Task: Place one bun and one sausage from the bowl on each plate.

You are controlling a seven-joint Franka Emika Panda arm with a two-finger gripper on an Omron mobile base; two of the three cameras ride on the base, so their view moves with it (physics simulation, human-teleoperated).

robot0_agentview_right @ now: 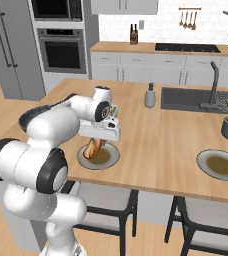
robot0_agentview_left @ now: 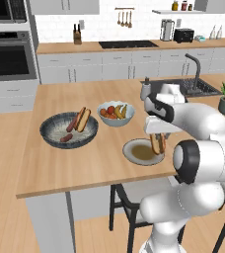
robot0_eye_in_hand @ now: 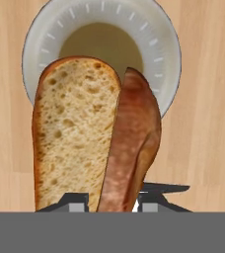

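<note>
A split bun (robot0_eye_in_hand: 77, 133), pale crumb facing out and brown crust behind, was held upright over the nearer grey-rimmed plate (robot0_agentview_left: 134, 151). A second matching plate (robot0_agentview_right: 221, 164) lay well apart. In the dark ribbed bowl (robot0_agentview_left: 53, 129) a bun (robot0_agentview_left: 84, 120) and sausages (robot0_agentview_left: 66, 138) were left.

A bun (robot0_eye_in_hand: 75, 133) with a golden-brown crust and a pale tan, pitted crumb. A plate (robot0_eye_in_hand: 161, 54) with a grey rim marked by short pale ticks and a brownish-olive centre. A second, like-coloured plate (robot0_agentview_right: 204, 161). A light wood-grain tabletop (robot0_agentview_left: 85, 163). A bowl (robot0_agentview_left: 53, 136), dark blue-grey and ribbed outside, pale speckled inside, with a reddish-brown sausage (robot0_agentview_left: 66, 138). At its 2 o'clock, a white fruit bowl (robot0_agentview_left: 115, 120) with red, orange and yellow fruit.
</note>
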